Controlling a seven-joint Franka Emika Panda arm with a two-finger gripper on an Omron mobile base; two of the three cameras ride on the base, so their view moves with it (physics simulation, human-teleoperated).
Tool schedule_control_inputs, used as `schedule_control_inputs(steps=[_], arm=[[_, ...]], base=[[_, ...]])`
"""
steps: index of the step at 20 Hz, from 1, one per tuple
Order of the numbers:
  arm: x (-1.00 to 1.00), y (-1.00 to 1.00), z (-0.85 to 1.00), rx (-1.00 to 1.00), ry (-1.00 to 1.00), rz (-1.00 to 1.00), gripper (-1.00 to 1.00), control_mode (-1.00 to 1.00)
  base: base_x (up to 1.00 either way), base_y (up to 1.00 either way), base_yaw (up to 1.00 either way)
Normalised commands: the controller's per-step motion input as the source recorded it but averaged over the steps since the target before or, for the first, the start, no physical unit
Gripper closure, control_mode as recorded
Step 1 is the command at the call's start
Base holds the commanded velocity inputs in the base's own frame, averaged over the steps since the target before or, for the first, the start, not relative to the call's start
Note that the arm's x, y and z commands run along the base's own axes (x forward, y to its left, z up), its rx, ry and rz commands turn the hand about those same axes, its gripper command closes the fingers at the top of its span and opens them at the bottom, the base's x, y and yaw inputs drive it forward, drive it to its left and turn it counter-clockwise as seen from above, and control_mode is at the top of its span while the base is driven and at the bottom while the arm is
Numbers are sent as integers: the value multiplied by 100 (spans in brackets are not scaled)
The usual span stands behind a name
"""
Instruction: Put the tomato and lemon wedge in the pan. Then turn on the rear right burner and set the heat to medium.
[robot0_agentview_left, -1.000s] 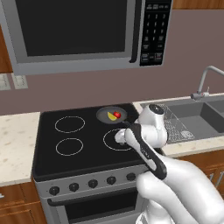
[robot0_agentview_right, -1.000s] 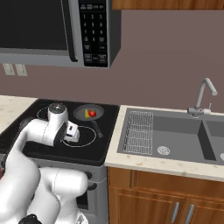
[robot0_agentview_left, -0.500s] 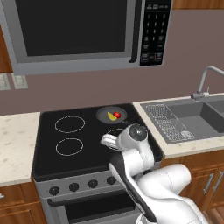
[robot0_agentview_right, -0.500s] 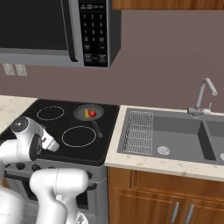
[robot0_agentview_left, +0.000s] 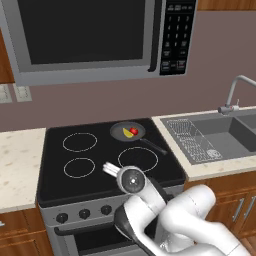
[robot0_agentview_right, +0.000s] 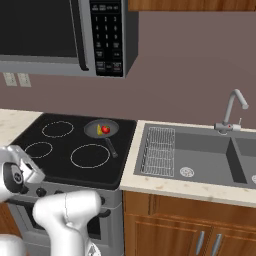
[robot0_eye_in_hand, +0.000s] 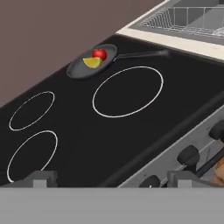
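Note:
The pan (robot0_agentview_left: 128, 131) sits over the rear right burner of the black cooktop (robot0_agentview_left: 100, 150), and its long handle points toward the sink. The pan hides that burner's ring. Inside the pan the red tomato (robot0_agentview_left: 134, 131) touches the yellow lemon wedge (robot0_agentview_left: 128, 134). The hand view shows the pan (robot0_eye_in_hand: 83, 69), tomato (robot0_eye_in_hand: 99, 54) and lemon wedge (robot0_eye_in_hand: 91, 63) far ahead. My gripper (robot0_agentview_left: 111, 169) hovers low over the cooktop's front edge, between the two front rings. Here the gripper (robot0_eye_in_hand: 111, 178) is open and empty, its tips wide apart.
A row of dark knobs (robot0_eye_in_hand: 189, 155) lines the stove front just below my hand. The largest white ring (robot0_agentview_left: 137, 159) lies front right. A sink (robot0_agentview_right: 200, 155) with a wire rack (robot0_agentview_right: 160, 150) is to the right, a microwave (robot0_agentview_left: 85, 35) overhead, and beige counter (robot0_agentview_left: 17, 165) to the left.
My arm has swung down and left, from over the front right ring to the cooktop's front edge. The gripper stayed open. Tomato, lemon wedge and pan have not moved.

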Motion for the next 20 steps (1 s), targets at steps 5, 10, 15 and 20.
schedule_control_inputs(steps=[5, 10, 15, 20], arm=[[-16, 0, -17, 0, -18, 0, -100, -100], [0, 0, -17, -1, -17, 0, -100, -100], [-9, 2, -10, -3, -14, 0, -100, -100], [-13, 16, -7, -8, -1, 0, -100, -100]], base=[[0, 0, 0], [0, 0, 0], [0, 0, 0], [0, 0, 0]])
